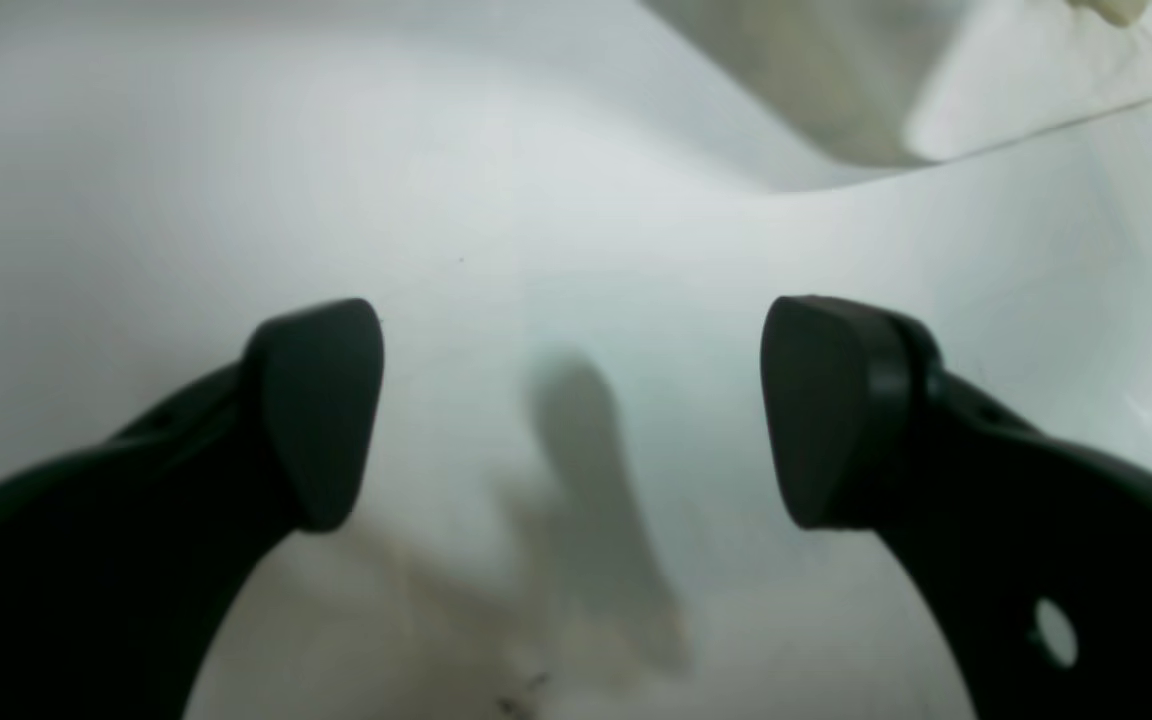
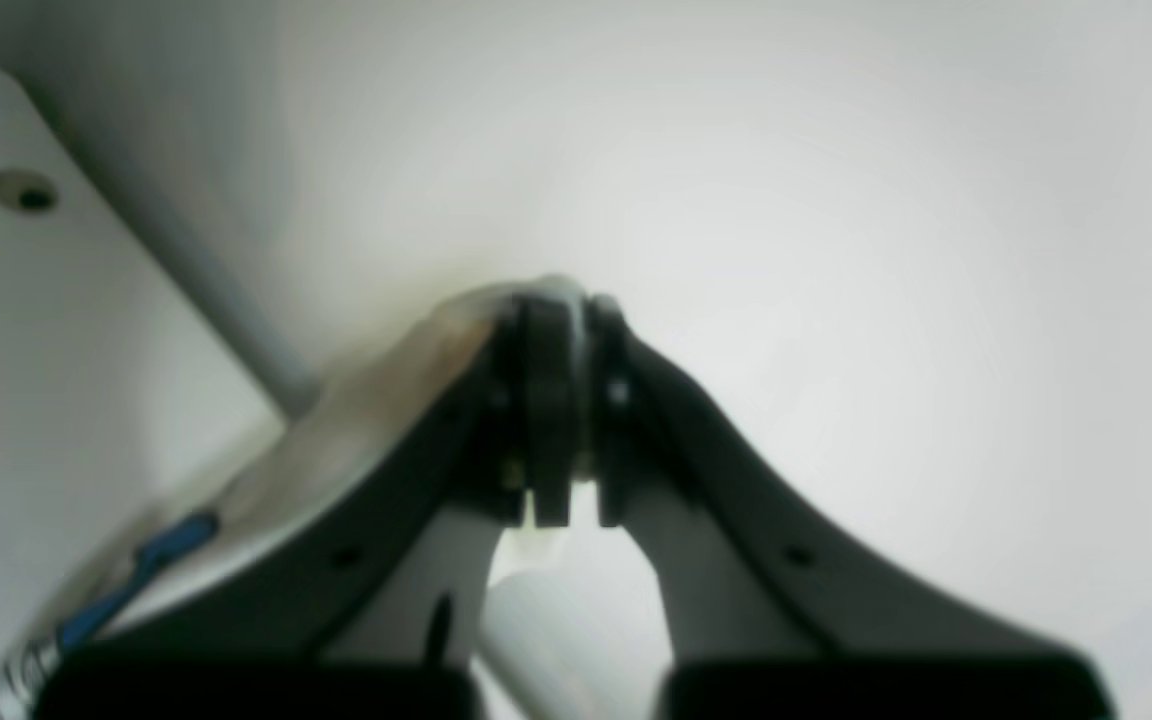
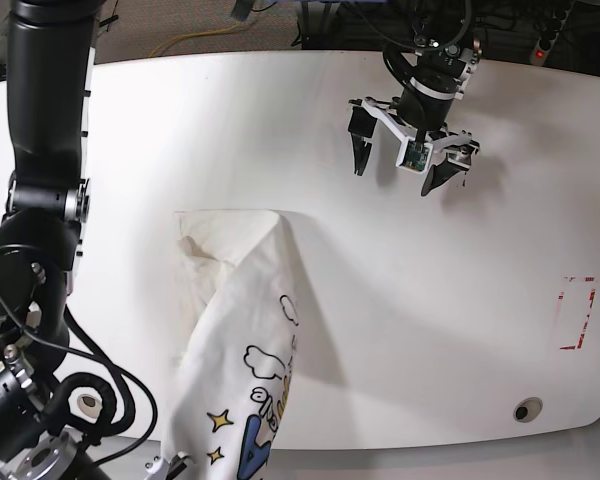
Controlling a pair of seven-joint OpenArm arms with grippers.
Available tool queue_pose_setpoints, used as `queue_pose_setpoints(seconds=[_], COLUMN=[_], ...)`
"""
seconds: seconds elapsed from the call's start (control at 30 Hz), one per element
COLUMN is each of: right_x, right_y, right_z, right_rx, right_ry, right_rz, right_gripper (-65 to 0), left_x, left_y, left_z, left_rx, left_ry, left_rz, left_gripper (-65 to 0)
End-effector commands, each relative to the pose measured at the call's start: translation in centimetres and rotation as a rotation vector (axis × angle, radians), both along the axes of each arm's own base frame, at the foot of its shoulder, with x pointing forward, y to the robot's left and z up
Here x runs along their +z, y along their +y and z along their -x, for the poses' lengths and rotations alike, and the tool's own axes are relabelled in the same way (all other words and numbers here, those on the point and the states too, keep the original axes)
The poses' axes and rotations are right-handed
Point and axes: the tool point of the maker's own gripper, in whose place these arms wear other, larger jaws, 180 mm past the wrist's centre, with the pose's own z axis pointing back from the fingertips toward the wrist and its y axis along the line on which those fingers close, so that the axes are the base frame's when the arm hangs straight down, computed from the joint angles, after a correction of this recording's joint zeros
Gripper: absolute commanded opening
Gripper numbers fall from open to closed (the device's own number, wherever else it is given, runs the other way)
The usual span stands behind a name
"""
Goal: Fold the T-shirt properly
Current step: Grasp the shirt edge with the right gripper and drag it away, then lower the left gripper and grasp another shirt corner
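Observation:
The T-shirt (image 3: pixel 242 330) is white with blue and yellow cartoon lettering, clouds and stars. Its far part lies on the white table (image 3: pixel 180 130) at the left. Its near part rises off the table toward the front edge. In the right wrist view my right gripper (image 2: pixel 556 305) is shut on a fold of the white cloth (image 2: pixel 336 450), and a bit of blue print shows at the lower left. My left gripper (image 3: pixel 406 160) hangs open over bare table at the back right, well away from the shirt. Nothing is between its fingers (image 1: pixel 316 410).
A red-marked rectangle (image 3: pixel 577 312) is on the table near its right edge, and a small round hole (image 3: pixel 525 410) sits near the front right. The right arm's dark links (image 3: pixel 45 200) stand along the left side. A pale blurred shape (image 1: pixel 836 90) shows beyond the left gripper.

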Motion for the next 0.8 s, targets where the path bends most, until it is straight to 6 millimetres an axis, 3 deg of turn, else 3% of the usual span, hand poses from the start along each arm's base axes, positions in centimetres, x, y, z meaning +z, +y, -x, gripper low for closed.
queue_pose_setpoints(seconds=[0.0, 0.2, 0.4, 0.77], right_x=[3.9, 6.4, 6.3, 5.0], right_y=[0.1, 1.0, 0.8, 0.2], right_z=[1.2, 1.5, 0.9, -0.2], right_rx=[0.013, 0.005, -0.002, -0.016], right_ry=[-0.097, -0.128, -0.11, -0.062], right_rz=[-0.02, 0.029, 0.025, 0.019], right_gripper=[-65.0, -65.0, -65.0, -65.0], left_x=[1.6, 2.6, 2.6, 0.1], left_y=[-0.4, -3.9, -8.4, -15.2], left_z=[-1.3, -2.4, -3.3, -4.3], left_rx=[0.013, -0.072, -0.203, -0.405], left_ry=[-0.053, -0.078, -0.086, -0.032], left_rz=[0.025, 0.06, 0.085, 0.097], left_gripper=[-9.4, -9.4, -9.2, -9.2])
